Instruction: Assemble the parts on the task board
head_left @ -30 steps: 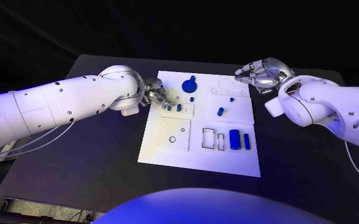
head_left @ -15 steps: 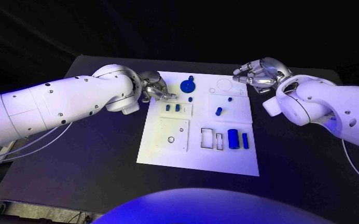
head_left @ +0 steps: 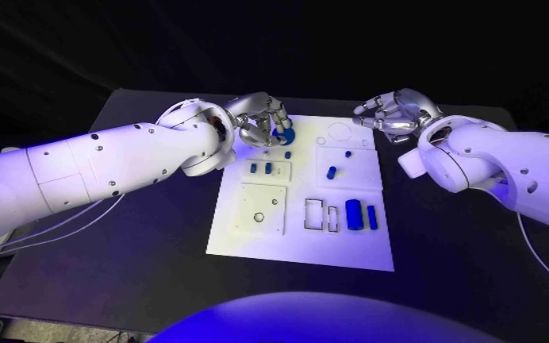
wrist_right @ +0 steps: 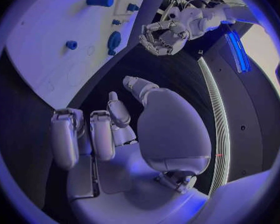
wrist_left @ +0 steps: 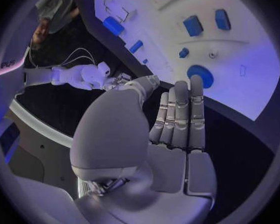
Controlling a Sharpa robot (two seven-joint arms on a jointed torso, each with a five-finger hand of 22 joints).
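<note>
We see the left hand (head_left: 261,117) above the far left corner of the white board (head_left: 258,236), near the round blue part (head_left: 286,132), fingers bent, holding nothing. The right hand (head_left: 395,115) hangs past the far right corner, fingers curled, empty.

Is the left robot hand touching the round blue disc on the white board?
Apart. In the left wrist view the left robot hand has a fingertip across the near edge of the round blue disc, but is still above it; nothing is held.
</note>
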